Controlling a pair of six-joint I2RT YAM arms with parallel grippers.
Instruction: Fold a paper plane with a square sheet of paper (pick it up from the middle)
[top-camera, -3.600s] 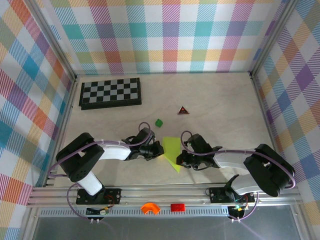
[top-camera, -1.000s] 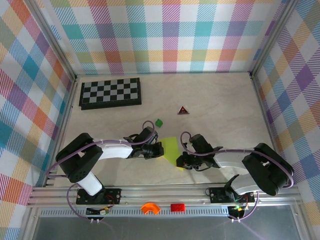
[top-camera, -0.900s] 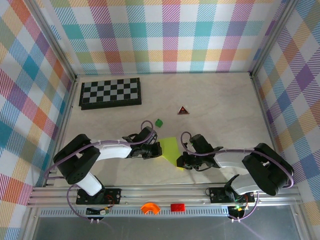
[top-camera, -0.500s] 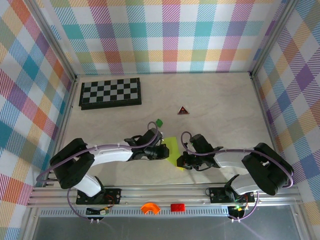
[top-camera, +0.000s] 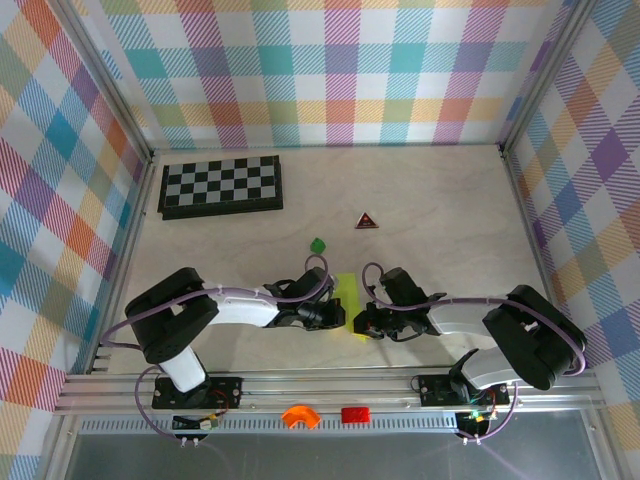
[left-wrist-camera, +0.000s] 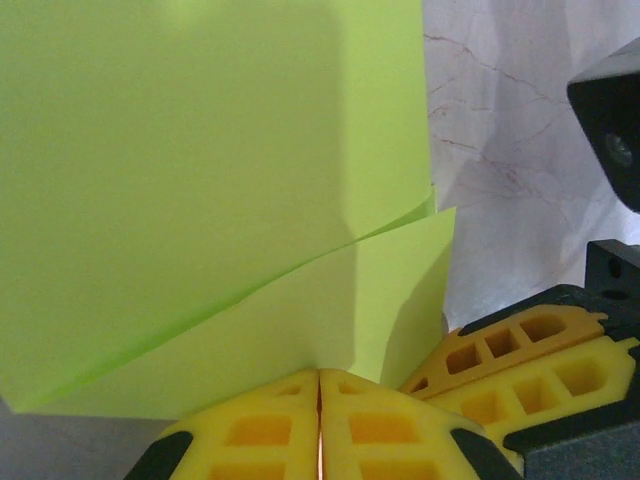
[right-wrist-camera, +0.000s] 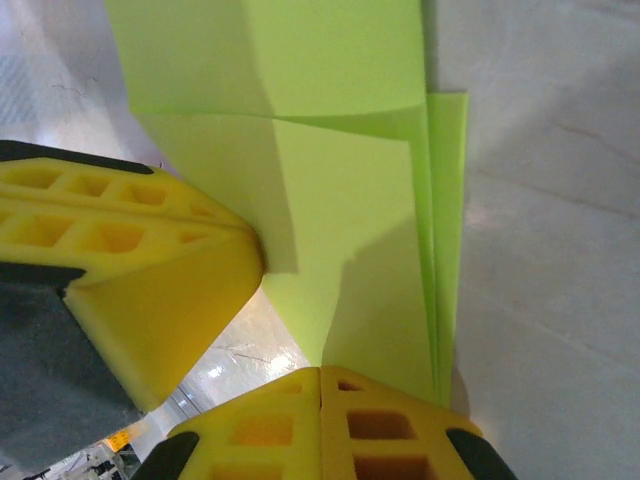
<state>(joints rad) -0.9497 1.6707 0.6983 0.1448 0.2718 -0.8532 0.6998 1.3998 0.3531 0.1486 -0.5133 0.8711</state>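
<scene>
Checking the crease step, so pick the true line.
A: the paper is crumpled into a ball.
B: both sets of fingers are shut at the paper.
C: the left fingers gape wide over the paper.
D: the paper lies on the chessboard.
B: the left fingers and the right fingers each show a closed seam, with their tips against the flat, folded paper.

No writing, label, brand, number or sign can be read anywhere.
</scene>
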